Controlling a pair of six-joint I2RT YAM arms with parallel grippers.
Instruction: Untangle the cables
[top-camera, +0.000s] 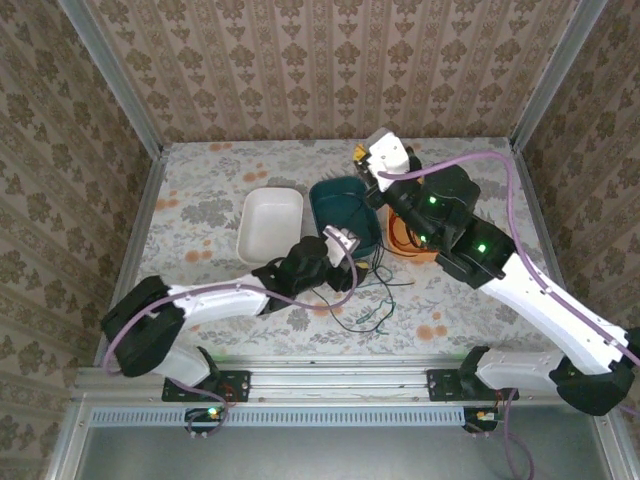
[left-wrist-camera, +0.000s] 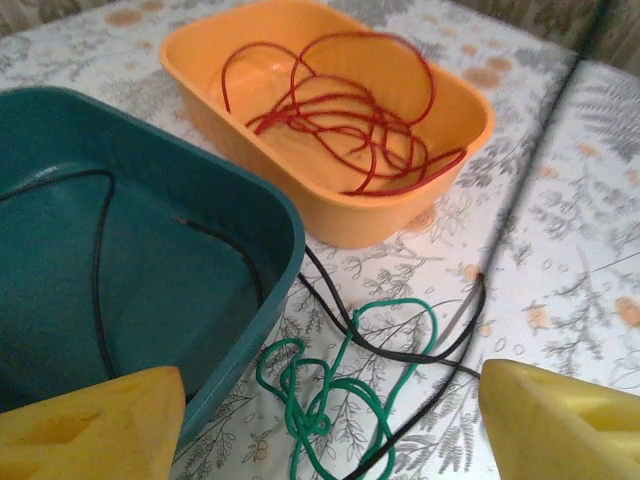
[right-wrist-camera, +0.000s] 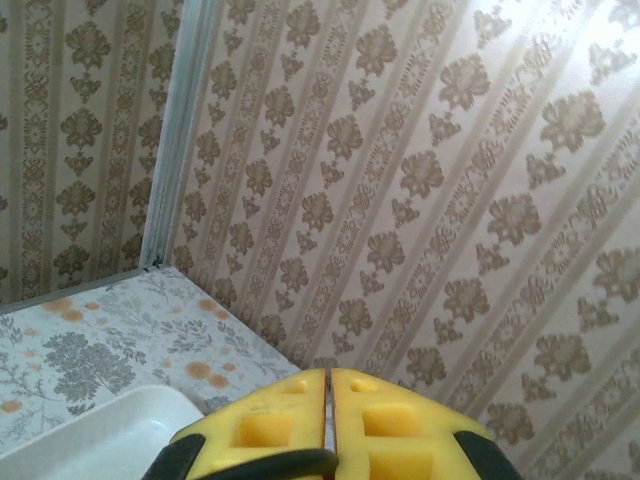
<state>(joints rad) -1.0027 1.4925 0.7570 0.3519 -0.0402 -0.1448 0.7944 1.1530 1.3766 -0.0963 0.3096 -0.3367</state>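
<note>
The left gripper (left-wrist-camera: 330, 440) is seen released, its two yellow fingers (left-wrist-camera: 100, 430) spread wide and set low over the table (left-wrist-camera: 580, 250). Between the open jaws the green cable (left-wrist-camera: 312, 405) is laid on the table in a loose bunch of loops. It is crossed there by the black cable (left-wrist-camera: 400, 355), which is run across the table just ahead of the jaws. On the left jaw's side the black cable is draped over the rim of the teal tray (left-wrist-camera: 250, 300) and trailed on inside that tray. Which of the two cables lies on top at the crossing cannot be told.

Farther ahead of the jaws, beyond the green loops, the red cable (left-wrist-camera: 340, 110) is coiled inside the orange tray (left-wrist-camera: 350, 215), apart from the other two. The orange tray is set just beside the teal one.

The right gripper (right-wrist-camera: 328, 395) is clenched, the black cable held between its pads, and is pointed at the wallpapered wall. The white tray (right-wrist-camera: 90, 435) is seen below and to the left of these jaws.
</note>
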